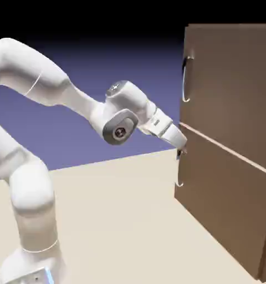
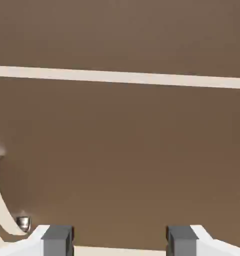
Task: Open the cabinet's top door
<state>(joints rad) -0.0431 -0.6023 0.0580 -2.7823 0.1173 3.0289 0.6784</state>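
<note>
Two flat brown door panels, stacked, make up the front of the tall matte brown cabinet (image 1: 235,166) standing at the right on the pale surface (image 1: 124,222). The upper panel, the top door (image 1: 229,77), carries a long curved silver bar handle (image 1: 185,79) near its left edge. The white arm's grey fingers (image 2: 58,239) stand apart, holding nothing, close to the seam between the panels, well below that handle and just above the lower panel's shorter handle (image 1: 180,166).

Pale beige table (image 1: 118,222), brown cabinet (image 1: 235,166) standing on it, robot base (image 1: 30,272)
</note>
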